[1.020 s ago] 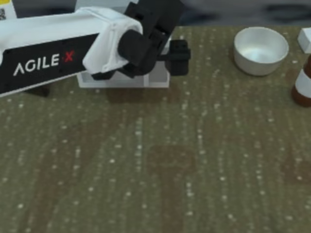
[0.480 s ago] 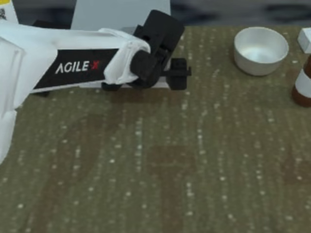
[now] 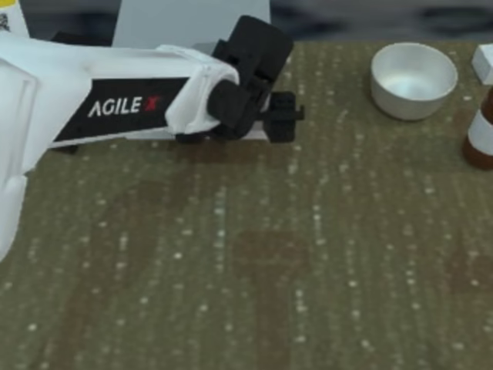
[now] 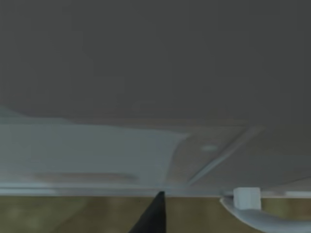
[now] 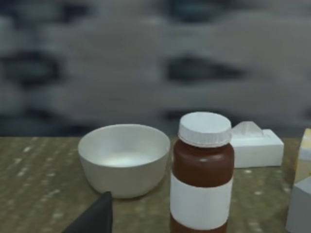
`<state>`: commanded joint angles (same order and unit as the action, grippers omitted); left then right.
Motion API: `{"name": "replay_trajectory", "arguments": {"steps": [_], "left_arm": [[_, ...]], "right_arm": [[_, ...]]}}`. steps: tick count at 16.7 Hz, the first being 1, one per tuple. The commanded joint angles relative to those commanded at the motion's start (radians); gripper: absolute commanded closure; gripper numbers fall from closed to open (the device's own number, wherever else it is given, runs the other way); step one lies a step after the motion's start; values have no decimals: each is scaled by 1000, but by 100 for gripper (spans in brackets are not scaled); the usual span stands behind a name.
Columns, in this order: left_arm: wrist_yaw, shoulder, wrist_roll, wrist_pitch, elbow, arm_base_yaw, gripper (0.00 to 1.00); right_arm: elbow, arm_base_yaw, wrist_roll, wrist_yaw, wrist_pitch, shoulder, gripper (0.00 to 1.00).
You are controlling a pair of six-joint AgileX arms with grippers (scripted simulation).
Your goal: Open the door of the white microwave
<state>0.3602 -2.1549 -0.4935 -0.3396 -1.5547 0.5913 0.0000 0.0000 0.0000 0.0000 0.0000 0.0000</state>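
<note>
my left tool (image 3: pixel 281 116) sits at the front right corner of the white microwave (image 3: pixel 192 23), which stands at the far edge of the bench (image 3: pixel 308 254), left of centre in the top view. my forearm covers most of the microwave's front, so from above i see only its flat top and a thin white strip along the base. the left wrist view is filled by the door (image 4: pixel 97 150): a grey translucent window with a pale frame, very close, and one dark fingertip showing at the lower edge. i cannot tell whether the left tool is open or closed, nor whether it has any hold on the door edge.

judgement: the door looks shut or barely cracked; the opening swing is not yet done.

risks from here:
- if the tool only presses on the frame with no hook behind the edge, it may slip off sideways when i pull, leaving the door shut.
- pulling straight toward me, not along the hinge arc, could drag the whole microwave across the bench, since it looks light.
- the wrist sits so close that a wide swing may bump the housing.

the white bowl (image 3: pixel 414 79) and the brown bottle (image 3: pixel 481 131) stand well apart at the right, out of the swing path. my right tool shows one dark fingertip in its wrist view, parked well back from the bowl; i cannot tell its state either.
</note>
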Motion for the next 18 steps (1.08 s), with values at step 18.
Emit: {"name": "replay_trajectory", "arguments": {"steps": [18], "left_arm": [[-3,44,-12,5,76,37,100]], "right_arm": [[0,0,0,0,0,0,0]]}}
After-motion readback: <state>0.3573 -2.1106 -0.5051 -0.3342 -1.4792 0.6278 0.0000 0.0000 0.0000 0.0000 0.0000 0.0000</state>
